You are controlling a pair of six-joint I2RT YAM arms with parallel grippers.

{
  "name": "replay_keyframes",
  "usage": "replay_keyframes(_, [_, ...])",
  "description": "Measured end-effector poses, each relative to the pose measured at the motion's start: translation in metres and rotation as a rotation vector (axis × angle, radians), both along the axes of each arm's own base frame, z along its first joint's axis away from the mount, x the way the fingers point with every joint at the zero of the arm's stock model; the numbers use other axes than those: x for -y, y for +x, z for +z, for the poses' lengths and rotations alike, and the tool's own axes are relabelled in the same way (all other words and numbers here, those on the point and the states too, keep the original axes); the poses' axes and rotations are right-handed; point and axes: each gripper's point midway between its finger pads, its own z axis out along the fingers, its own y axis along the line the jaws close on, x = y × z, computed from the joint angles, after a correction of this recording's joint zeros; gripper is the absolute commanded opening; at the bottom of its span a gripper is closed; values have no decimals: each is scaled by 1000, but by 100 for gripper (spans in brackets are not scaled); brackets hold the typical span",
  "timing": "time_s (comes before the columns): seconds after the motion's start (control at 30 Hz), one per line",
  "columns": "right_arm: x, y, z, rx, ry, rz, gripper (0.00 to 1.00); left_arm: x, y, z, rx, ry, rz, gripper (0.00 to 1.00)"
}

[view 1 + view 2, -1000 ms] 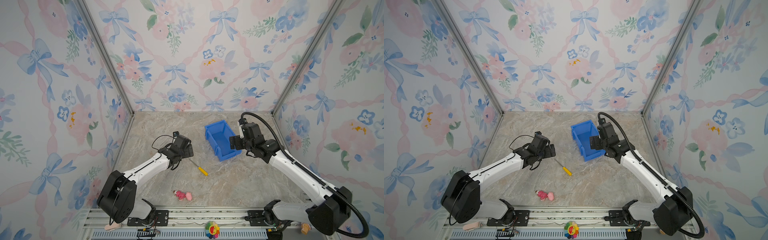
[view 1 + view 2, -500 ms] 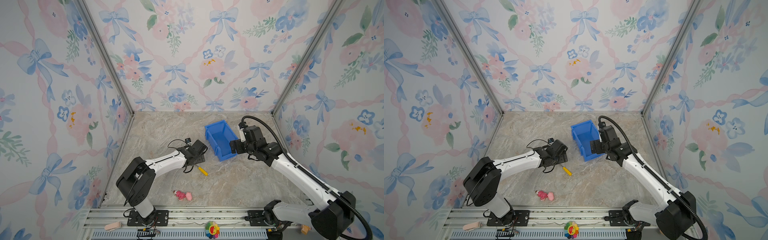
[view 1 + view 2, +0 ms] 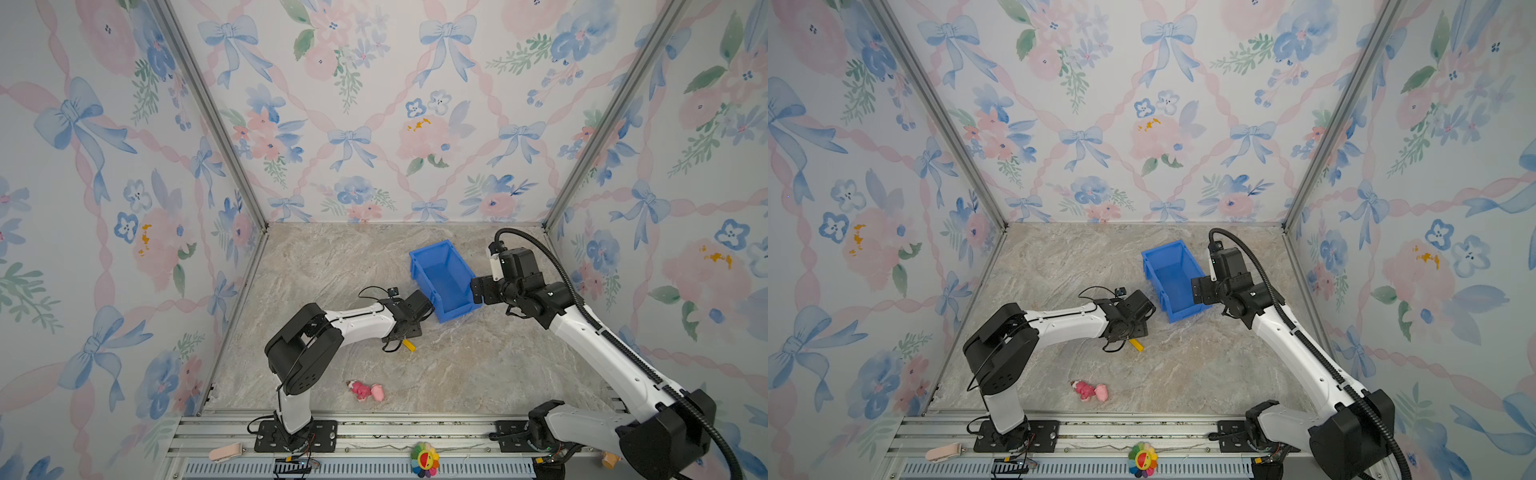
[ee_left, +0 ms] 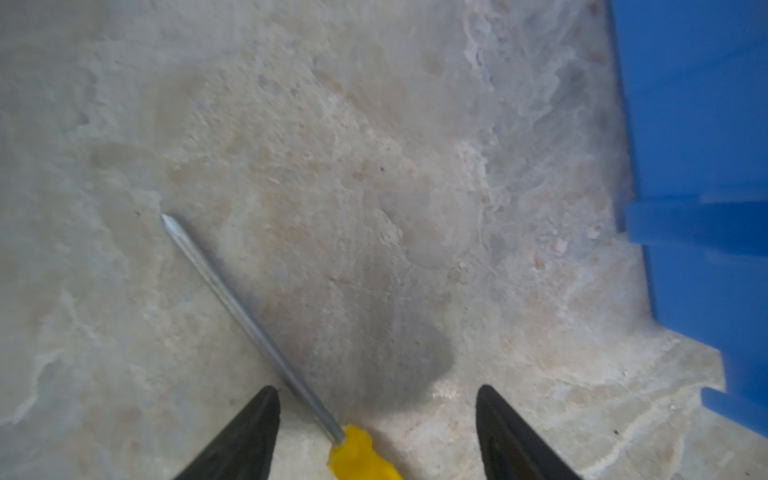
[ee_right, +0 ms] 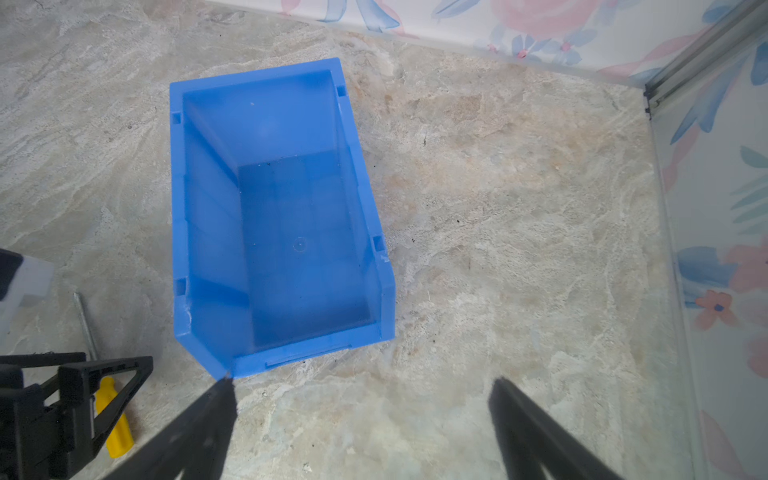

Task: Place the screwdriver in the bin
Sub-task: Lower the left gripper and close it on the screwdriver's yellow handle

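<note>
A yellow-handled screwdriver [image 4: 266, 345] lies flat on the marble surface [image 3: 457, 365], at seven o'clock from the blue bin [image 5: 208, 232] in both top views. The left gripper [image 4: 377, 387] straddles the handle, jaws apart. The right gripper [image 5: 363, 380], also spread, hovers at the bin's three o'clock.

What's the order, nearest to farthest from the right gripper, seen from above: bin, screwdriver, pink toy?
In a top view:
1. Bin, right beside the right gripper.
2. Screwdriver, mid-table, at the left gripper.
3. Pink toy, by the front rail.
</note>
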Motion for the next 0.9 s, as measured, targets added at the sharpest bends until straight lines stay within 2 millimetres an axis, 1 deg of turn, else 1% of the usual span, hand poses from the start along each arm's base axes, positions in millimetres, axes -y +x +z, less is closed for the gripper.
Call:
replay_keyframes(0.23, [-1,-1,-3,-11,8,7,97,20,-3,-2,-11,37,-42,68])
replay_keyframes(0.3, [2,0,-3,-10,8,-1,97,22,-6,-3,-15,49,-50,64])
replay_keyframes(0.47, [4,-2,0,-2,16,-5,97,20,-13,-4,-27,75,-61,63])
replay_keyframes(0.57, [5,-3,3,6,21,-3,97,19,-15,-5,-24,85,-64,58])
replay_keyframes(0.73, [5,-4,6,15,26,-4,97,16,-23,-6,-20,106,-80,55])
replay_keyframes(0.8, [5,-5,5,13,25,-4,97,16,-27,-6,-19,118,-86,48])
replay_keyframes(0.9, [5,-6,4,10,30,-4,97,16,-33,-7,-21,134,-100,42])
